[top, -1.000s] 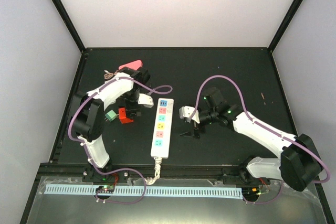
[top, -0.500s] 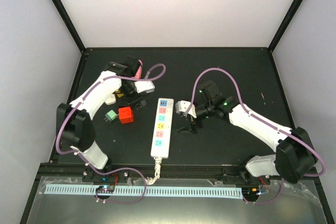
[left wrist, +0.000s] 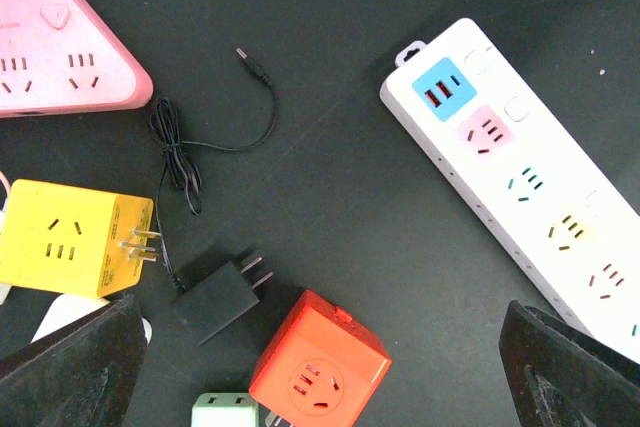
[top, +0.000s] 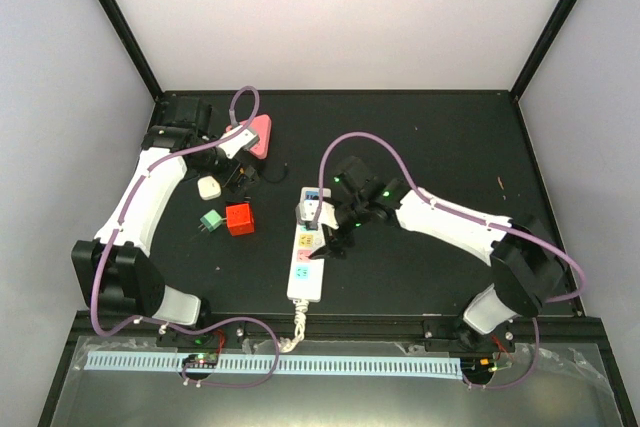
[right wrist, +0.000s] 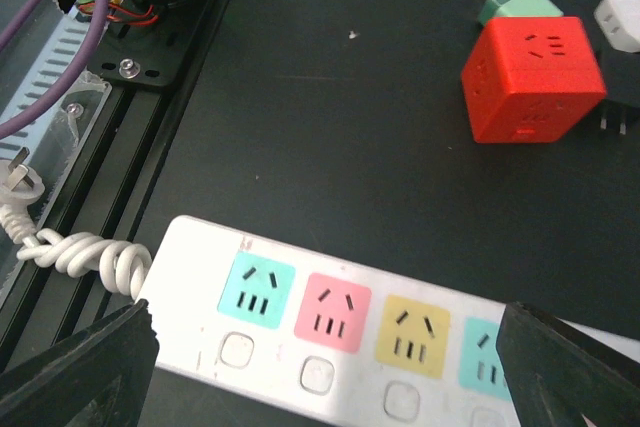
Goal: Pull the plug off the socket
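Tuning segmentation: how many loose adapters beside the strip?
6, left of strip: pink triangle farthest; yellow cube, black charger, white plug; red cube, green plug nearest. Some may be hidden.

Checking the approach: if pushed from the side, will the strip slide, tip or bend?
The strip lies flat, long and low, so tipping seems unlikely. Its hard-looking plastic shell would probably slide or pivot on the table rather than bend. The coiled cord looks floppy and may drag.
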